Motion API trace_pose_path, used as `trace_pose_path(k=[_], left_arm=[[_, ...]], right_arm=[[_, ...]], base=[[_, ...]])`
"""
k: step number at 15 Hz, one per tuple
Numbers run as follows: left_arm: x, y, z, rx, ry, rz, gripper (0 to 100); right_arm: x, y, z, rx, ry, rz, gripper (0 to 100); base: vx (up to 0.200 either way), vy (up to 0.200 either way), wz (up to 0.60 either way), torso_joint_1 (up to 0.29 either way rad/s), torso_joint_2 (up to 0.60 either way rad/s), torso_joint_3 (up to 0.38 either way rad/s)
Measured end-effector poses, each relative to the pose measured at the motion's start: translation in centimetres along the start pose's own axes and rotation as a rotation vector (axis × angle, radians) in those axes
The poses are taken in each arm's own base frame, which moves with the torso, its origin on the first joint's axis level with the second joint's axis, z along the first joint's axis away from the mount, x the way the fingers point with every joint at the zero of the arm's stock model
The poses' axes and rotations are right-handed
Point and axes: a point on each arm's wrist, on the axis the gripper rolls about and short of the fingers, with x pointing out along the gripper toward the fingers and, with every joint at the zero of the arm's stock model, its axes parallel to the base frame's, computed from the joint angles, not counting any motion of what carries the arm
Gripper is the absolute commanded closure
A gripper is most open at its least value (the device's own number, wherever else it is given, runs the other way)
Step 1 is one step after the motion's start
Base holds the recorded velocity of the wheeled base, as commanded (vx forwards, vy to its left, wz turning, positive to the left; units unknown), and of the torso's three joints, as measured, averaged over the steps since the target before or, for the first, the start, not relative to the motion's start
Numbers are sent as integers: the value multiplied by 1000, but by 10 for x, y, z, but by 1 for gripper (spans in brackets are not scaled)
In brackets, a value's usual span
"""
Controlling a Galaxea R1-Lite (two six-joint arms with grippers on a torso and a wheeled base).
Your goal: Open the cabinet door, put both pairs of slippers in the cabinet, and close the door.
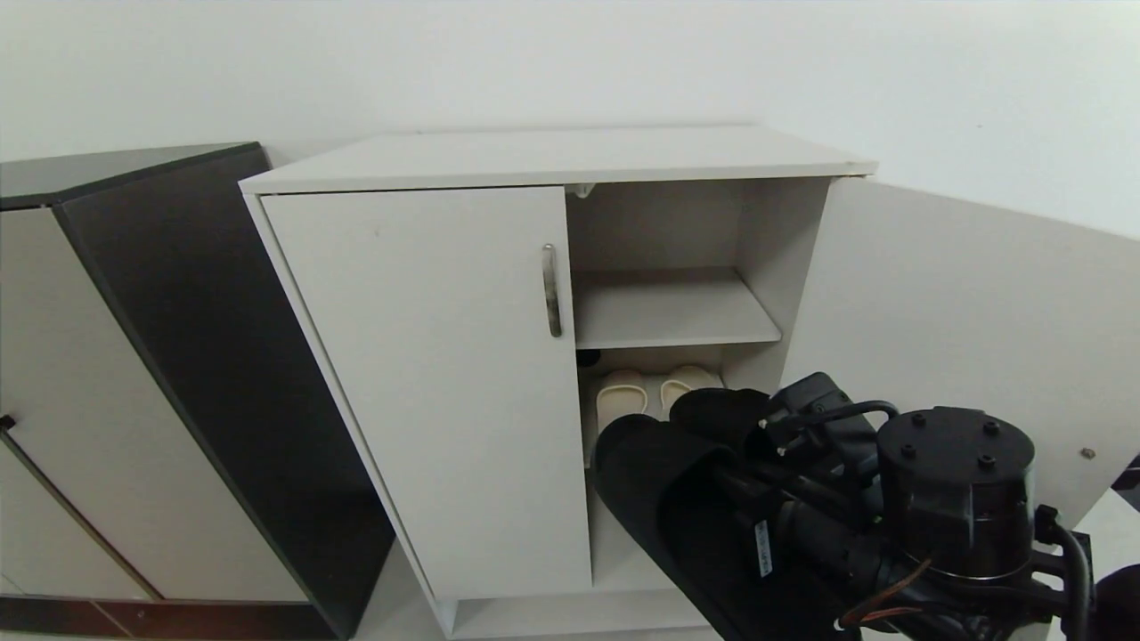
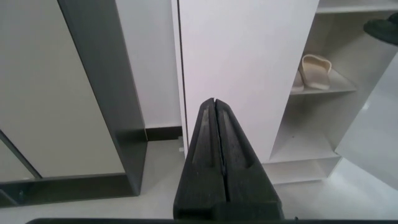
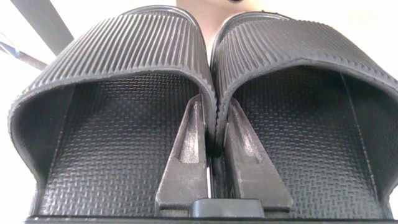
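**Status: second pair at the cabinet opening, not yet released**

The black slippers [image 3: 124, 124] are held side by side at the open right half of the cabinet [image 1: 552, 160], toes toward the interior. The right gripper [image 3: 214, 109] is clenched on them, one finger inside each slipper, pinching the adjoining straps together. The cream slippers [image 1: 655, 396] already lie on the shelf below the upper one. The right door [image 1: 962, 303] stands swung wide; the left door [image 1: 427, 383] is closed.

The left gripper [image 2: 214, 109] hangs before the left door, fingers pressed together on nothing.

Assessment: opening and first pair complete. Remaining: deposit the black pair, withdraw, close the right door
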Motion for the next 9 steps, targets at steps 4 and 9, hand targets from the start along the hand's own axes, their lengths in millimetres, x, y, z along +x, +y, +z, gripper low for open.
trace_pose_path(k=[4, 9], left_arm=[[0, 0, 0, 0, 0, 0, 100], [0, 0, 0, 0, 0, 0, 100]], right_arm=[[3, 1, -3, -4, 10, -2, 100], [6, 2, 5, 5, 13, -18, 100]], base=[[0, 0, 0, -18, 171, 155], [0, 0, 0, 0, 0, 0]])
